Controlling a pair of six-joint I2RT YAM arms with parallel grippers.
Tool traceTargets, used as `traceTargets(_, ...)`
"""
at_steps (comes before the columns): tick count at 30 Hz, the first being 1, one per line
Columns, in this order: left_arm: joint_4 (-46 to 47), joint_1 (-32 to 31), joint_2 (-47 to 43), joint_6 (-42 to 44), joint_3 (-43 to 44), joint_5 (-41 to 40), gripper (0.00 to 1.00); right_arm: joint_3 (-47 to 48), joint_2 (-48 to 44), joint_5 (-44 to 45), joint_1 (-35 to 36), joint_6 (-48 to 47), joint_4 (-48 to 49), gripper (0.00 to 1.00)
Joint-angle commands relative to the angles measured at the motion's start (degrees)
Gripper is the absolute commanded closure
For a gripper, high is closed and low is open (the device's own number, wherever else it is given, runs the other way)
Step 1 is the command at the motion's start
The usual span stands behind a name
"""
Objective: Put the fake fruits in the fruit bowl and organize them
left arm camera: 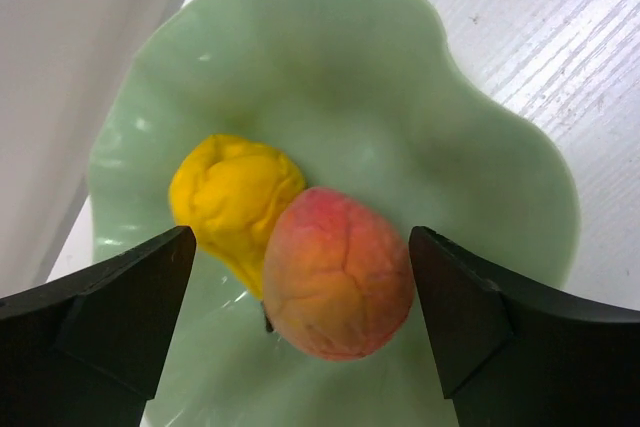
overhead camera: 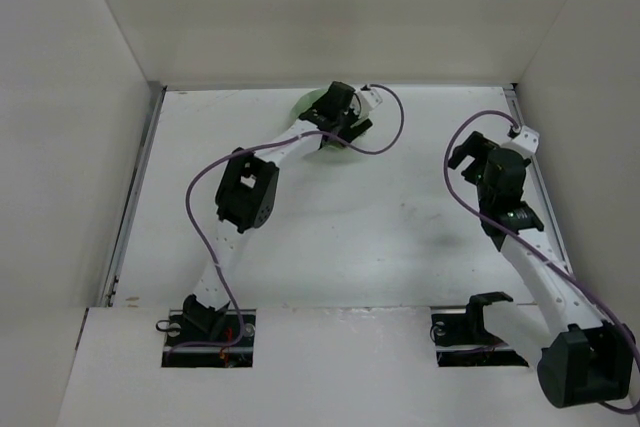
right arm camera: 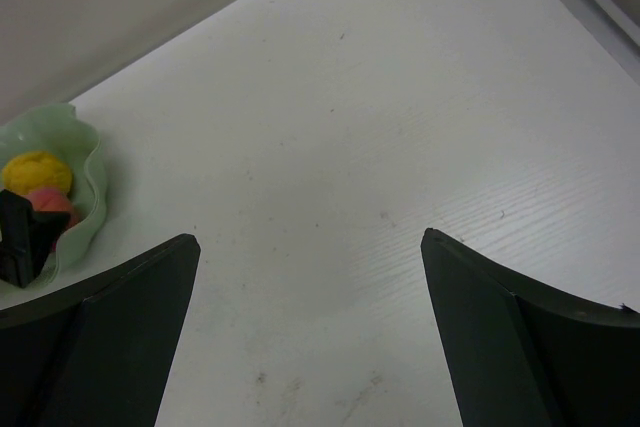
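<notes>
Placement step seemingly complete: peach (left arm camera: pixel 338 287) and pear (left arm camera: pixel 228 195) touching near centre of fruit bowl (left arm camera: pixel 520 167), L gripper (left arm camera: pixel 300 247) released, jaws wide astride peach; next, prob. lift straight up w/o nudging fruit; R gripper (right arm camera: pixel 310 247) also released, well apart from bowl over bench (right arm camera: pixel 400 97).

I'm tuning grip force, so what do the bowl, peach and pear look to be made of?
Bowl: likely glazed ceramic or hard plastic; smooth mint surface with glossy highlights. Peach: probably soft foam or rubbery plastic; matte skin with fine creases. Pear: similar; matte yellow, wrinkled and dented.
</notes>
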Motion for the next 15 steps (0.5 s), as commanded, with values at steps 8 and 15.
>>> traceTargets(8,0.26,7.35,-30.16,-3.79,-18.47,-3.82,0.00,-0.69,-3.83,0.77,0.37,-0.43,1.61,0.00)
traceTargets(15,-16.25,30.45,-38.97,-18.99,-27.81,4.70,0.00,-2.00,-3.48,-1.95,-1.12,1.59,1.43,0.00)
